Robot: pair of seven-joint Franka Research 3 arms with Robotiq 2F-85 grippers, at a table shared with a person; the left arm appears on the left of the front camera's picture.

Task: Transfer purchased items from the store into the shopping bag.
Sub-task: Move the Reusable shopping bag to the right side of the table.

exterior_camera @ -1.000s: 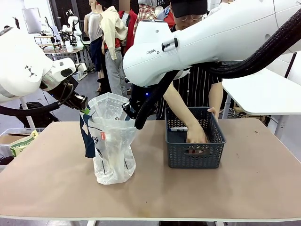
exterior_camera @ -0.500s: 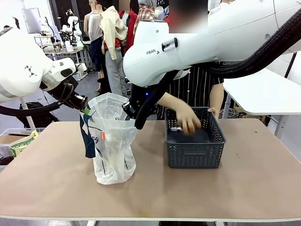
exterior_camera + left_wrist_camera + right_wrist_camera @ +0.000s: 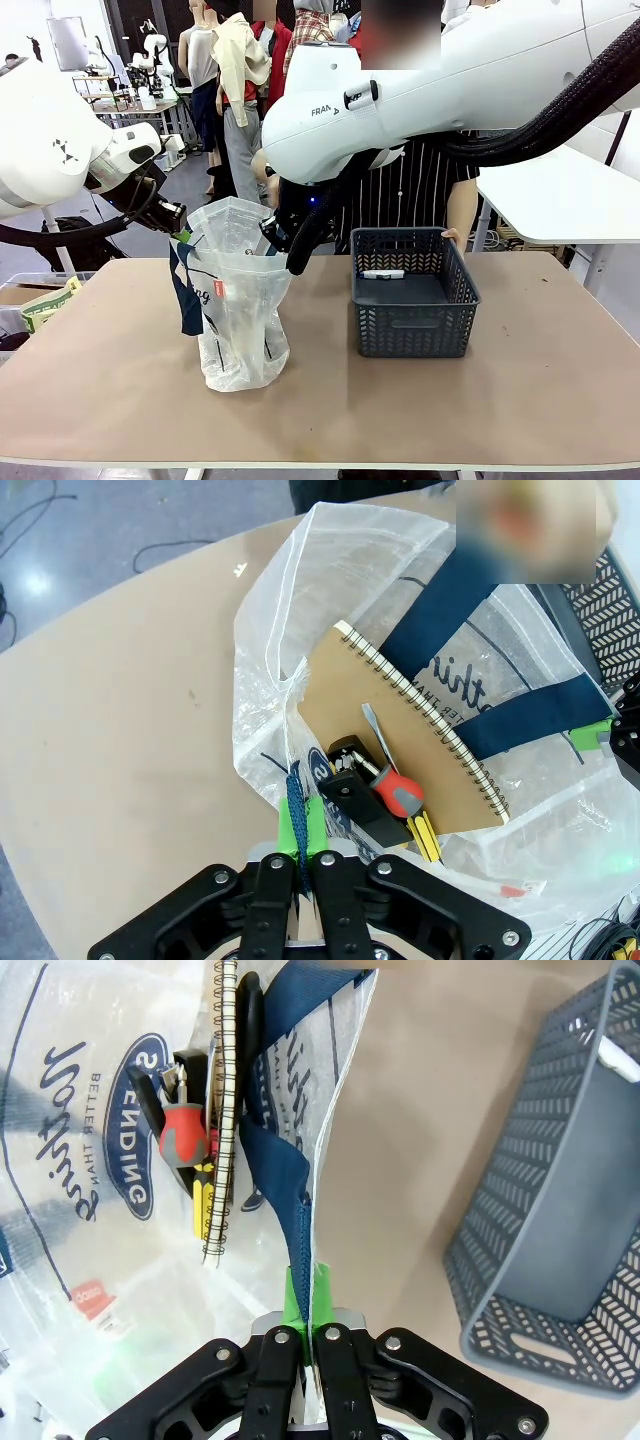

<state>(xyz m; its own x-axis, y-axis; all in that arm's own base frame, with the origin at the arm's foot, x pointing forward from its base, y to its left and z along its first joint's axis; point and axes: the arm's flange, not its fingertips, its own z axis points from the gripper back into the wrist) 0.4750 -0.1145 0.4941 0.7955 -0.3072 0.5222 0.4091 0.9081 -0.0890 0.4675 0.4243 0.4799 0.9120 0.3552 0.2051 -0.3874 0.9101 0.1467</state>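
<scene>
In the front view my left gripper [image 3: 181, 233] and right gripper [image 3: 275, 238] are each pinched shut on the rim of the translucent white thin plastic shopping bag [image 3: 240, 320]. The dark grey lattice plastic basket [image 3: 415, 325] stands at 3 o'clock from it, nearer my right arm, holding a small white stick-shaped item [image 3: 383, 274] whose long axis runs 9 to 3 o'clock. In the left wrist view a brown spiral notebook [image 3: 430, 760] and a red-handled screwdriver [image 3: 392, 783] lie inside the bag, and in the right wrist view my green pads [image 3: 291, 1295] clamp its navy-blue handle strip [image 3: 290, 1185].

person's hand [image 3: 262, 170] lifted out of the basket [image 3: 415, 325], swung over toward bag [image 3: 240, 310]
</scene>
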